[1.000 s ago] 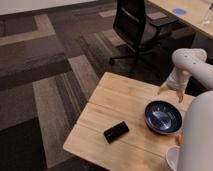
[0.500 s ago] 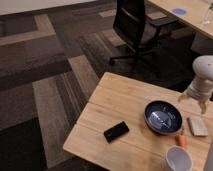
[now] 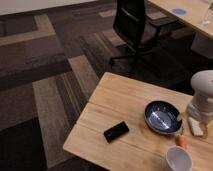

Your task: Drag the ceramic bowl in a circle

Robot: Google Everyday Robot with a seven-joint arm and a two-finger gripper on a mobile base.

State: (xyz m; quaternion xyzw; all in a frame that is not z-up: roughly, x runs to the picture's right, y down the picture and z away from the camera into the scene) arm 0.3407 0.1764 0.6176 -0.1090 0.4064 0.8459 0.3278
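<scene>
Carpet: dark and tan bands, left side of view. Black office chair stands behind the table. Wooden table fills lower right.

Phone: black, flat on the table near its front-left edge, screen dark. No writing or brand readable on it or on any other item.

Bowl: dark navy, glossy pale inside, upright on the table, right of the phone and apart from it.

Orange object: small, just below the bowl's right rim. Cup: white, at the front edge, below the bowl.

Gripper: under the white arm, at the bowl's right rim; fingers part open. A pale flat item lies beneath it.

Blue disc on the far desk, top right.
</scene>
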